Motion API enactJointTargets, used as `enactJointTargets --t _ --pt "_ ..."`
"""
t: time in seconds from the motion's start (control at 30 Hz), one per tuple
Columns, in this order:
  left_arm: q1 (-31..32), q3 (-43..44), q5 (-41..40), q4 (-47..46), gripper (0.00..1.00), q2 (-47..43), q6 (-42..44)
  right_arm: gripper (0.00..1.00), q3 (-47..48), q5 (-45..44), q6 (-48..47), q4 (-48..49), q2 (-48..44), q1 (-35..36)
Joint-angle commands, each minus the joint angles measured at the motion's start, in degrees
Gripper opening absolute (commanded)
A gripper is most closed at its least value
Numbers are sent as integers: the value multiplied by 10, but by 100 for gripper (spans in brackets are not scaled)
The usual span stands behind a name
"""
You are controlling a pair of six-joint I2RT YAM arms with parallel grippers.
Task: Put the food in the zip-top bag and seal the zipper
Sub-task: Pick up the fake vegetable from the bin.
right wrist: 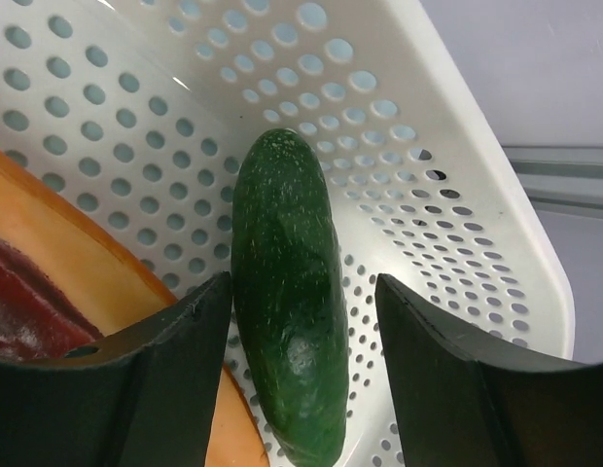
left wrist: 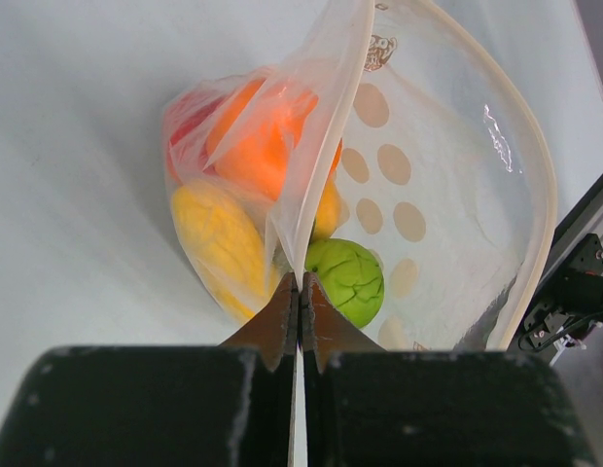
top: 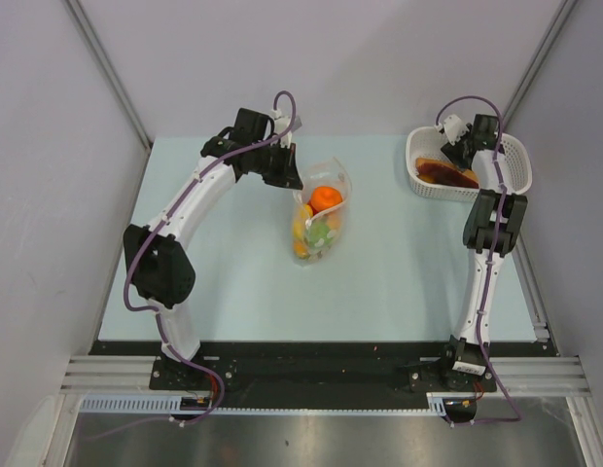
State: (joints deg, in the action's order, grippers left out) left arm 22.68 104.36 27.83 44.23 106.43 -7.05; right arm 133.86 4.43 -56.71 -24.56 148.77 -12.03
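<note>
Here, the right gripper (right wrist: 301, 289) stood spread wide astride the green cucumber (right wrist: 282, 321), its long axis across the closing line, while the left gripper (left wrist: 300, 292) pinched the zip-top bag (left wrist: 457, 195).

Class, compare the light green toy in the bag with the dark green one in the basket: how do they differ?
The light green toy is round and lumpy; the dark green toy is long and speckled. The first sits inside the zip-top bag; the second lies in the white basket. Both are green.
</note>
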Motion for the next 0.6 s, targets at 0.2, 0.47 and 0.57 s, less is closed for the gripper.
enactJointTargets --t 0.2,0.47,0.57 --pt "-4 44 12 9 0 16 -2 71 32 -15 -12 11 34 -8" --pt "-4 54 13 10 0 24 -3 59 27 -64 -32 36 38 -12" --pt "-4 55 14 10 0 23 -3 56 24 -74 -36 43 38 -12"
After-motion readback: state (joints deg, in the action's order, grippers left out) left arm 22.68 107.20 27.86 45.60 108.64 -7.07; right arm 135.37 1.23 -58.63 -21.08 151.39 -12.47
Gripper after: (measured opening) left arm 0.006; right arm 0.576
